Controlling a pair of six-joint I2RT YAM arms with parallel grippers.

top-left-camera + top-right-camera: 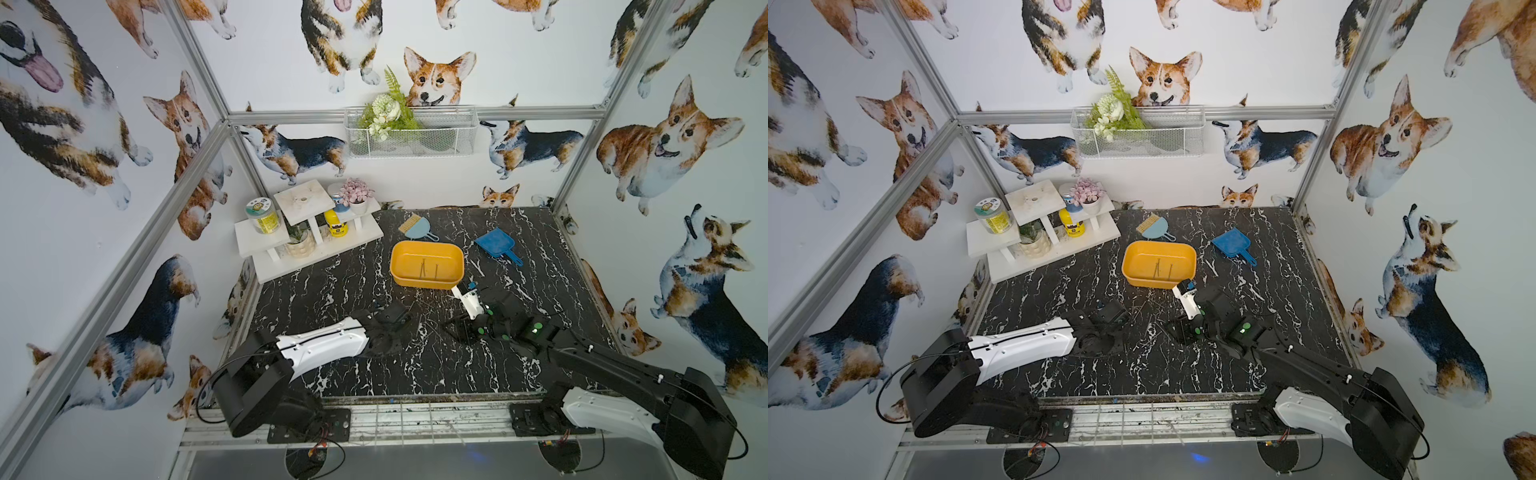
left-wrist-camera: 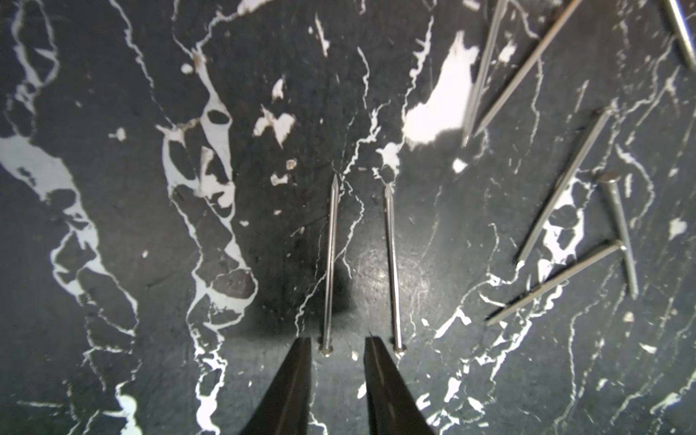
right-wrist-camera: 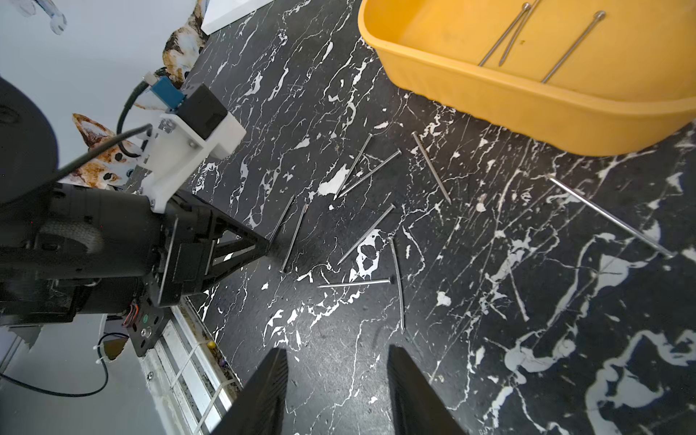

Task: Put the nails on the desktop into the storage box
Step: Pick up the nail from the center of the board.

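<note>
- Three nails (image 3: 572,47) lie in the yellow box (image 3: 527,109), which stands mid-desktop (image 1: 332,291). The job looks barely begun.
- Some nine more lie scattered on the desktop just in front of the box, between the two arms.
- The left claw (image 2: 338,341) is narrowly open and low, straddling the head end of one nail (image 2: 330,263) without pinching it.
- The right claw (image 3: 337,350) is wider open and empty, near the scatter.
- There is bare desktop up to the box's low wall. The claws are close together. The dustpan (image 1: 494,243) and shelf (image 1: 307,245) are well apart.
</note>
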